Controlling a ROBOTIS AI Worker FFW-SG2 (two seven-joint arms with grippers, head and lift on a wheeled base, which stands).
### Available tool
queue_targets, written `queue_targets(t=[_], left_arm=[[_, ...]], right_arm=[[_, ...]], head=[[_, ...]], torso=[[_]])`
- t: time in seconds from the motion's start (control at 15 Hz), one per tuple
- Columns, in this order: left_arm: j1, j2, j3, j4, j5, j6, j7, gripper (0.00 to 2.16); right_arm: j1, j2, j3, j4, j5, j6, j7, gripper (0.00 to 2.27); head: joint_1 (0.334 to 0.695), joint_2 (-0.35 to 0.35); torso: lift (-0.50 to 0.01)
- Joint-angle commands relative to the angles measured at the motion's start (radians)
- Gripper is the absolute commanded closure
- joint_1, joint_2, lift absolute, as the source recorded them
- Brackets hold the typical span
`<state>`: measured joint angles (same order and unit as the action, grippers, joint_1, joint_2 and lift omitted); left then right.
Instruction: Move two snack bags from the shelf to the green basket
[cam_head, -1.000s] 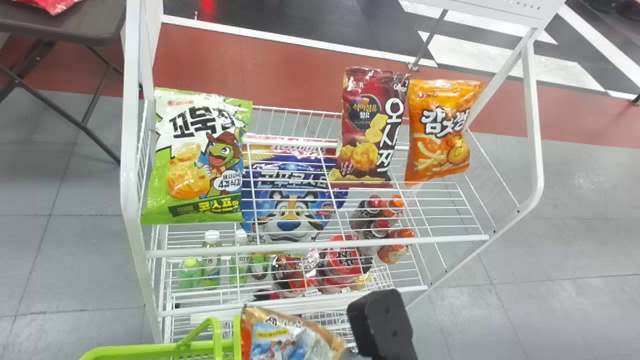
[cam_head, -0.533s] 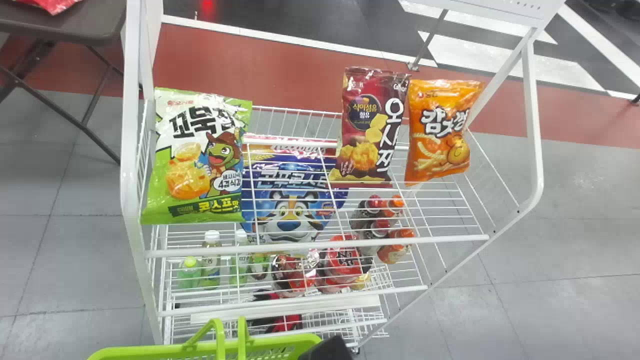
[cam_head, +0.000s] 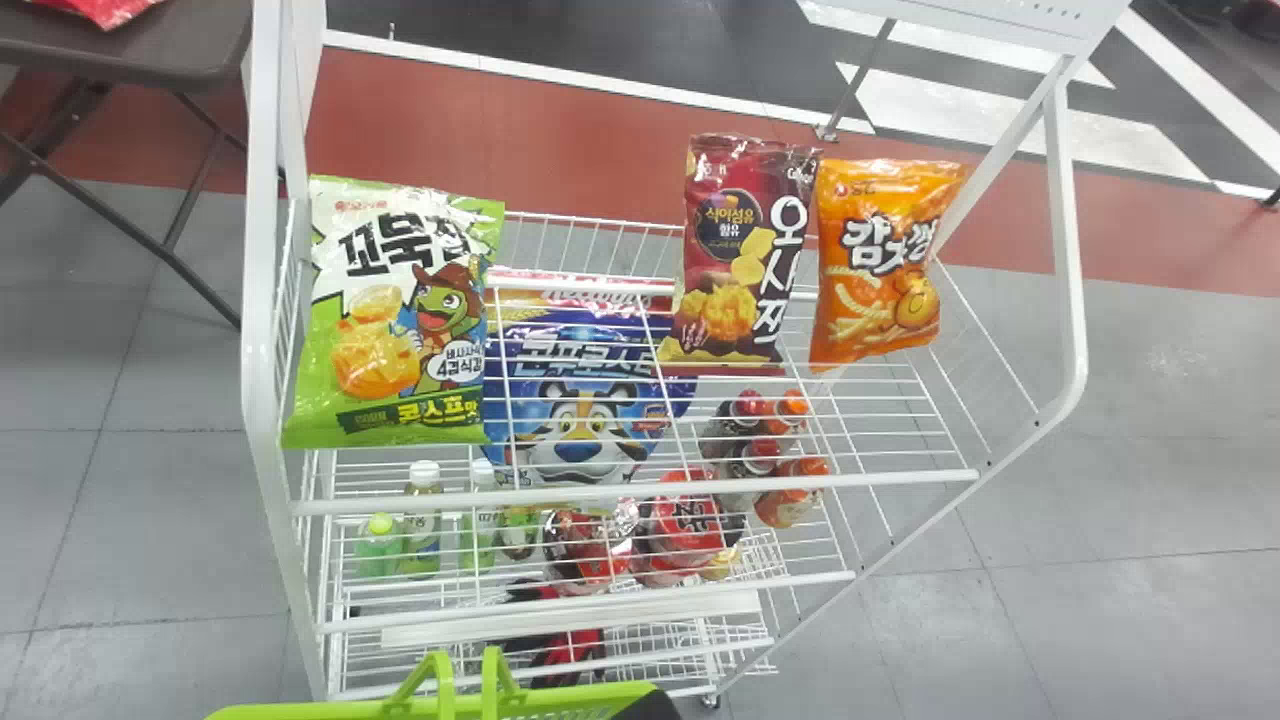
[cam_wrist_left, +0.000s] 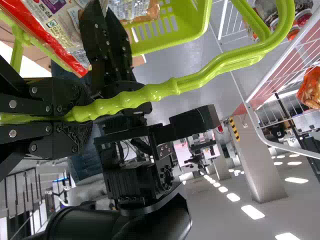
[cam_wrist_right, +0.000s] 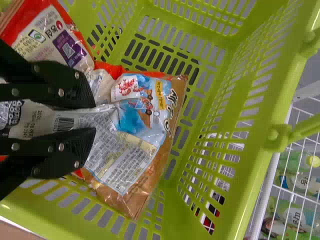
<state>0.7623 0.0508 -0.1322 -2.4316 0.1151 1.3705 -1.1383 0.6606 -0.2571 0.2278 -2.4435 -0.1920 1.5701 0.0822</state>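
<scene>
The green basket (cam_head: 435, 710) shows its rim and raised handles at the bottom edge of the head view. My right gripper (cam_head: 650, 706) is a dark shape at its right end. In the right wrist view, the gripper (cam_wrist_right: 93, 116) is down inside the basket (cam_wrist_right: 255, 125), its fingers apart on either side of a tan snack bag (cam_wrist_right: 125, 160). A red-edged bag (cam_wrist_right: 50, 37) lies beside that one. My left gripper (cam_wrist_left: 75, 114) is shut on the basket's handle (cam_wrist_left: 165, 89). Green (cam_head: 400, 320), dark red (cam_head: 740, 260) and orange (cam_head: 880, 260) snack bags rest on the white shelf.
The white wire rack (cam_head: 640, 492) stands behind the basket, its front bars and side posts close by. Lower levels hold a blue cereal bag (cam_head: 585, 400), several bottles (cam_head: 424, 510) and red packs (cam_head: 685, 525). A dark table (cam_head: 130, 50) is at the far left.
The right gripper, first seen with the tan bag above the basket's right side, has dropped toward the bottom edge, and the bag is now in the basket. The basket has shifted slightly right and down.
</scene>
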Motion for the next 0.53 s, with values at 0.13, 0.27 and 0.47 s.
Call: queue_targets(t=[0.13, 0.27, 0.47], left_arm=[[0.012, 0.001, 0.002, -0.017, 0.0, 0.012, -0.003, 2.12], [0.017, 0.001, 0.002, -0.021, 0.0, 0.019, -0.003, 2.12], [0.022, 0.001, 0.003, -0.03, 0.0, 0.034, 0.0, 2.12]], right_arm=[[-0.001, 0.022, -0.114, -0.003, -0.009, -0.021, 0.143, 0.1], [-0.004, 0.047, -0.182, -0.002, -0.06, -0.089, 0.222, 0.11], [-0.004, 0.067, -0.248, -0.011, -0.092, -0.239, 0.278, 0.12]], head=[[0.695, -0.35], [0.695, -0.35], [0.695, -0.35]], torso=[[-0.013], [-0.013], [-0.013]])
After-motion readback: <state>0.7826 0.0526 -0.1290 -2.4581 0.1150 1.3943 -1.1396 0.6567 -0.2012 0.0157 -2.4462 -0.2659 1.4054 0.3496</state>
